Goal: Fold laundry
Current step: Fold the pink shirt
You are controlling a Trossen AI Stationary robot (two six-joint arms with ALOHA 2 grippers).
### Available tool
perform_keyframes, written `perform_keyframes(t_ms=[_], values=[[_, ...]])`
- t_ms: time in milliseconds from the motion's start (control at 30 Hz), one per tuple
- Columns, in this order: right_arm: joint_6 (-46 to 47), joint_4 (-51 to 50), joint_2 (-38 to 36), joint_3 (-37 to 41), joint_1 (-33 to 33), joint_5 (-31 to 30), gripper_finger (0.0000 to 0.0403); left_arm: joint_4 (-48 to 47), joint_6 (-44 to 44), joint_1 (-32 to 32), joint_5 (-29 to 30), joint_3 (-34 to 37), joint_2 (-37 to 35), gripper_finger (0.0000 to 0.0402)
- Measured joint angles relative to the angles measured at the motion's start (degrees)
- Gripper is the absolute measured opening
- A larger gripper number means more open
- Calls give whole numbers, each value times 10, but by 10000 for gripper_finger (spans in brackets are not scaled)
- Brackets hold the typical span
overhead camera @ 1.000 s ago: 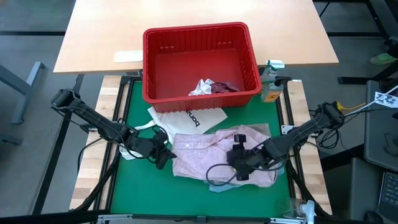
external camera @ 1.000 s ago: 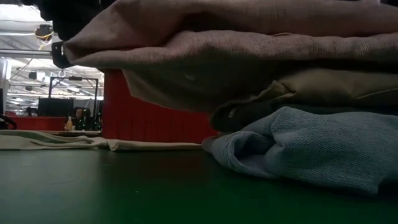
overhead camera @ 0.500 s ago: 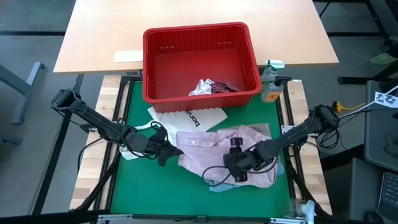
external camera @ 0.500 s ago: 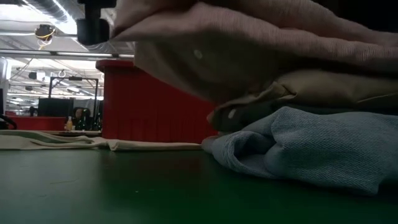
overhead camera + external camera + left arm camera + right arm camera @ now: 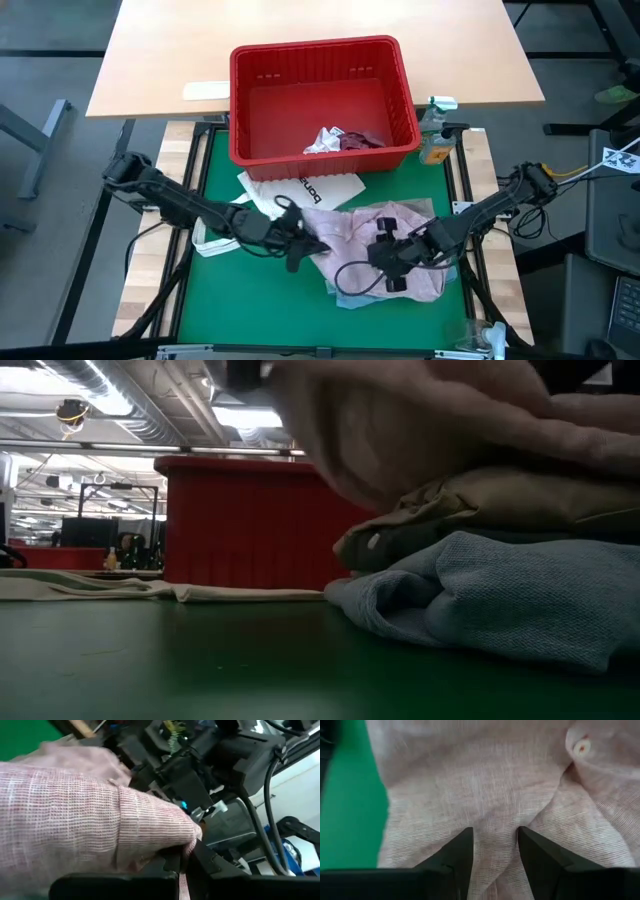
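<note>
Green mat [image 5: 215, 290]: left claw [image 5: 300, 245] clenched on pink shirt [image 5: 365, 235] edge; right claw [image 5: 385, 262] parted, pressing shirt.

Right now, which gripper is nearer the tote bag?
Left. The left gripper sits just below the tote bag, shut on the pink shirt; the right gripper is farther right.

Left gripper [image 5: 303, 247] fingertips are hidden in the pink shirt [image 5: 385, 245] fold bunched around them. Ahead of the right gripper [image 5: 494, 851], the shirt is cut off by the frame edges. In the low view, the shirt above the stacked garments is blurred.
</note>
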State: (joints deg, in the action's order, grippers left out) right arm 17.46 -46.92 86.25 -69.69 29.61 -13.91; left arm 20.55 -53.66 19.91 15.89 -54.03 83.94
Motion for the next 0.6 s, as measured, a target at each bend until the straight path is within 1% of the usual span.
perform_keyframes(t_ms=[167, 433, 600], values=[[1, -12, -52, 0, 1, 32, 156, -5, 17, -21, -64, -96, 77, 5], [4, -62, -166, 0, 0, 30, 156, -6, 17, -53, -162, -229, 208, 7], [18, -75, -232, 0, 0, 13, 156, -6, 18, -70, -205, -313, 280, 8]])
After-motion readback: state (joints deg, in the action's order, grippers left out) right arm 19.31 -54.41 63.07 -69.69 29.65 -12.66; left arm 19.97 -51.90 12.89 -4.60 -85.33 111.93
